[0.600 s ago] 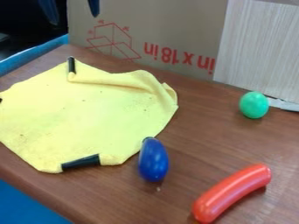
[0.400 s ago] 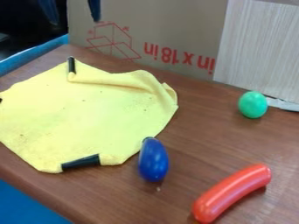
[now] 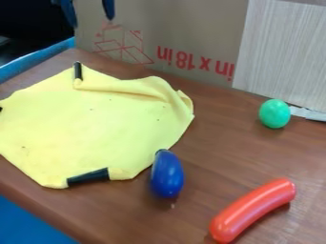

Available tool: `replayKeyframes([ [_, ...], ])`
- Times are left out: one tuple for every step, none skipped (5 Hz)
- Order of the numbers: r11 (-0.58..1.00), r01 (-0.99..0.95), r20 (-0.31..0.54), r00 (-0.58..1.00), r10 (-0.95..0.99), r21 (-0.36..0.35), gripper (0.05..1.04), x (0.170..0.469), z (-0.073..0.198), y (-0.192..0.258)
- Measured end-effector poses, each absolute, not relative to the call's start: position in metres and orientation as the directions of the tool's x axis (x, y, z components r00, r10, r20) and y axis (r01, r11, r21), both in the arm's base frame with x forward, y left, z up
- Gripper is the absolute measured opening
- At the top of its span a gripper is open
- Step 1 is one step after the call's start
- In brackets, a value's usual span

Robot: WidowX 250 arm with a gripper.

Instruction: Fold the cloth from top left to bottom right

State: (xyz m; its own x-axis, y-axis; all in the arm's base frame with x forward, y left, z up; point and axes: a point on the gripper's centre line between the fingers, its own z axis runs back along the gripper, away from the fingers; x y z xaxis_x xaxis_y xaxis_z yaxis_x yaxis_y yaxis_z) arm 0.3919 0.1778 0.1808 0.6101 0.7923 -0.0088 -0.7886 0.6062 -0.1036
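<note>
High at the top left of the camera view are the two fingers of the gripper, held apart with only a gap between them. They hang above and behind the table's back left part, clear of the cloth. The yellow cloth lies spread over the left of the table, with black pieces at its top left corner, its left edge and its bottom edge. Along its upper right edge the fabric is creased and folded over a little.
A blue eggplant-shaped toy stands at the cloth's lower right edge. Right of it lies a red sausage-shaped toy, and farther back a green ball. Behind the brown table rises a cardboard panel.
The gripper has moved slightly right, with its right finger a little lower than at first. The green ball has shifted very slightly left. The cloth has kept its shape.
</note>
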Motion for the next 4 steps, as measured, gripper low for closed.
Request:
replayKeyframes([
  [0.623, -0.777, -0.02, 0.627, 0.779, -0.093, 1.0, 0.405, 0.162, 0.194],
  [0.636, -0.761, 0.014, 0.64, 0.768, -0.128, 1.0, 0.4, 0.162, 0.22],
  [0.674, -0.719, 0.041, 0.678, 0.734, -0.168, 1.0, 0.392, 0.167, 0.24],
  [0.714, -0.676, 0.076, 0.714, 0.696, -0.185, 1.0, 0.39, 0.167, 0.25],
])
